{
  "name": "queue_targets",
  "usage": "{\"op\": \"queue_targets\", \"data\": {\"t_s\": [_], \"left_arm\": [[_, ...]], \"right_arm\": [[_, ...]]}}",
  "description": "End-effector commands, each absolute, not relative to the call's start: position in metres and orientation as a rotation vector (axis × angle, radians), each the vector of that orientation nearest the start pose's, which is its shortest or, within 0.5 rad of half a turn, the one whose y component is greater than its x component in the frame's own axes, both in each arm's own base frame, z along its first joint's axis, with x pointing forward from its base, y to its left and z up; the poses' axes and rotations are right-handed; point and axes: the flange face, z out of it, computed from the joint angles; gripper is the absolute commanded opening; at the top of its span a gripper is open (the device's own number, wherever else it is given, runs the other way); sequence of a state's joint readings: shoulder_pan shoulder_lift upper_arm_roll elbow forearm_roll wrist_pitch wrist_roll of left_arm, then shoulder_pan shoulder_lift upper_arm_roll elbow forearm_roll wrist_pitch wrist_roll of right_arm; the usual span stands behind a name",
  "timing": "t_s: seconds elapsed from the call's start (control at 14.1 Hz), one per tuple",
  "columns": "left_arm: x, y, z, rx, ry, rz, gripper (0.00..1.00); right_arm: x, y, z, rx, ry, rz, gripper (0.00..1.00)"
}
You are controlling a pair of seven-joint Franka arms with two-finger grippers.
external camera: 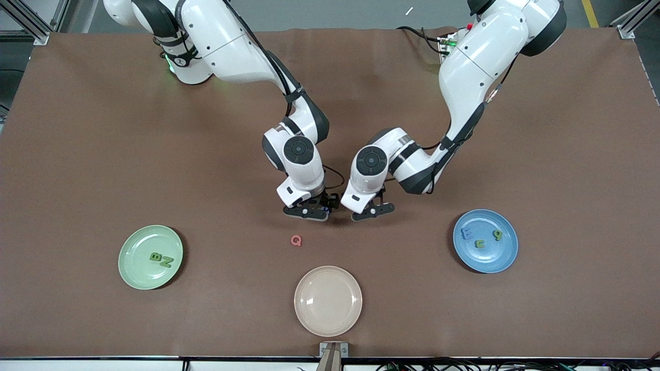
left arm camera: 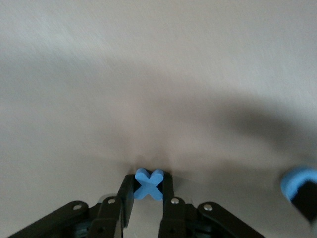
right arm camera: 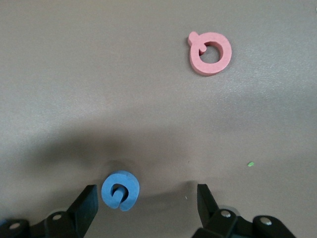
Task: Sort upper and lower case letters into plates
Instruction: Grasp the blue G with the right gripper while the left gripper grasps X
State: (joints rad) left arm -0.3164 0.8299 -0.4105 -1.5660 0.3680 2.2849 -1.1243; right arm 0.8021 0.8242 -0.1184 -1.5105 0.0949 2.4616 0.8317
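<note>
My left gripper [left arm camera: 148, 181] is down at the brown mat in mid-table, and its fingers [left arm camera: 125, 194] press both sides of a blue foam X [left arm camera: 148, 185]. In the front view the left gripper [external camera: 372, 213] stands beside my right gripper [external camera: 308, 212]. The right gripper [right arm camera: 147, 194] is open, low over a round blue letter [right arm camera: 120, 190] that lies between its fingers, close to one of them. A pink Q [right arm camera: 210, 53] lies on the mat nearer the front camera [external camera: 296, 240]. The pale green plate [external camera: 129, 257] holds a B and an N. The blue plate [external camera: 496, 256] holds three small letters.
A cream-beige plate [external camera: 328, 300] sits bare near the table's front edge, nearer the camera than the pink Q. The two arms' wrists stand close together over mid-table. Bare brown mat stretches toward both ends of the table.
</note>
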Motion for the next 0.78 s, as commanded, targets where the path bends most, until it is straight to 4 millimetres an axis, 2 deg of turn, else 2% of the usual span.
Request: {"op": "queue_targets", "data": {"t_s": [0.0, 0.21, 0.42, 0.57, 0.71], "left_arm": [[0.591, -0.39, 0.214, -3.074, -0.437, -0.101, 0.01], [0.64, -0.35, 0.249, -3.068, -0.474, -0.235, 0.0], [0.671, -0.298, 0.258, -3.066, -0.368, -0.26, 0.0], [0.69, -0.249, 0.26, -3.055, -0.338, -0.255, 0.0], [0.696, -0.232, 0.261, -3.051, -0.272, -0.249, 0.0]], "right_arm": [[0.551, 0.471, 0.189, -3.045, 0.281, -0.188, 0.89], [0.549, 0.475, 0.185, -3.041, 0.266, -0.2, 0.89], [0.545, 0.492, 0.177, -3.038, 0.224, -0.212, 0.89], [0.546, 0.497, 0.175, -3.045, 0.191, -0.236, 0.89], [0.546, 0.5, 0.171, -3.063, 0.146, -0.261, 0.89]]}}
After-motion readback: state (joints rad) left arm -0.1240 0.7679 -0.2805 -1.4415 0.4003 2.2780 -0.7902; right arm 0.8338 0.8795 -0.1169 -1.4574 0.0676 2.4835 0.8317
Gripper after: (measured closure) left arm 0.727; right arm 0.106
